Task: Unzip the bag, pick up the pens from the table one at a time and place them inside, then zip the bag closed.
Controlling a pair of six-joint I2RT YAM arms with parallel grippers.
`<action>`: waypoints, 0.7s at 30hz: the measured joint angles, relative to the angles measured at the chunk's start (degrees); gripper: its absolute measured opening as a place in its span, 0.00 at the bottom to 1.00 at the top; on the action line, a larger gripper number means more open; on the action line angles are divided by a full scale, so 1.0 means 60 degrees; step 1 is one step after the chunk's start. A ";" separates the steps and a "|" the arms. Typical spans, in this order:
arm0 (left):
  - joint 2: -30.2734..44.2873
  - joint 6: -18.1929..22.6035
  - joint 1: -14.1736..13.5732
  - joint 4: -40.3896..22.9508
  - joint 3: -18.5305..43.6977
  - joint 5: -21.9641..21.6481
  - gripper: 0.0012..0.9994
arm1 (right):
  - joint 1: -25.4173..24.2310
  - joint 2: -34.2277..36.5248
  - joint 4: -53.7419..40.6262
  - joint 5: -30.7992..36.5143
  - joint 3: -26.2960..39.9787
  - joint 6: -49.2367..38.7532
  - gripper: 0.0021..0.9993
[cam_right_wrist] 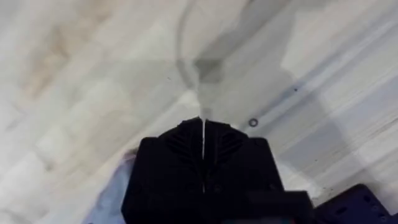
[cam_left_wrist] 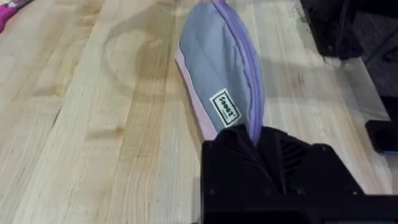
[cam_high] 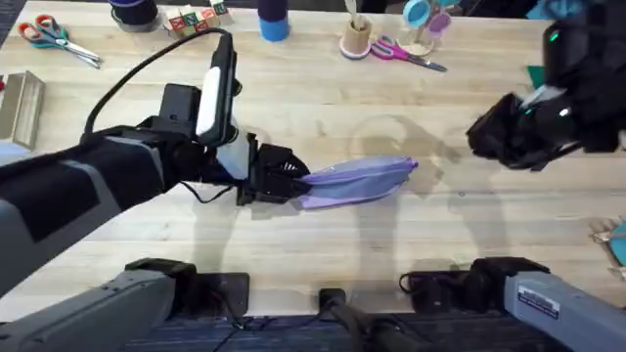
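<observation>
- The lavender pencil pouch point(cam_high: 357, 181) lies on the butcher-block table point(cam_high: 293, 98) near the middle, its long axis running left to right, with the right end tipped slightly toward the far side.
- The left gripper point(cam_high: 284, 176) is clamped on the pouch's left end; in the left wrist view its black fingers close over the fabric just past the small outlined label point(cam_left_wrist: 225, 109), with the zipper seam point(cam_left_wrist: 245, 68) running straight away from it.
- The right gripper point(cam_high: 504, 132) hangs to the right of the pouch and a little farther back, apart from it; the right wrist view shows its fingers pressed together with nothing between them.
- The pouch extends from the left gripper toward the right one, so the free right end is the nearer part for the right arm.
- The zipper looks closed along what shows, and I cannot make out the pull.
- No pens lie on the near table; pink-handled scissors point(cam_high: 406, 51) lie at the far edge.
- Judgement: with the left end anchored, any zipper pull should travel along that left-right axis.
</observation>
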 joint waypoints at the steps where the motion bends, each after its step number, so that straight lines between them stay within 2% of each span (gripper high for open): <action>1: 0.0000 0.0000 0.0000 0.0000 -0.0001 0.0000 0.04 | 0.0000 0.0014 0.0058 -0.0007 -0.0203 -0.0027 0.03; 5: 0.0000 0.0000 0.0000 0.0000 0.0000 -0.0004 0.04 | 0.0000 0.0080 0.0133 -0.0012 -0.0730 -0.0064 0.03; 13: -0.0003 0.0000 0.0000 0.0000 0.0000 -0.0015 0.04 | 0.0144 -0.0287 0.0659 -0.0379 -0.0781 -0.0562 0.03; 14: 0.0000 0.0000 0.0000 0.0000 -0.0004 -0.0022 0.04 | 0.0222 -0.0476 0.0721 -0.0543 -0.0781 -0.0699 0.09; 20: 0.0000 0.0000 0.0000 0.0000 -0.0002 -0.0036 0.04 | 0.0788 -0.1890 0.0703 -0.1455 -0.0781 -0.1635 0.94; 21: 0.0000 0.0000 0.0000 0.0000 -0.0004 -0.0036 0.04 | 0.0867 -0.2112 0.0697 -0.1532 -0.0781 -0.1722 0.98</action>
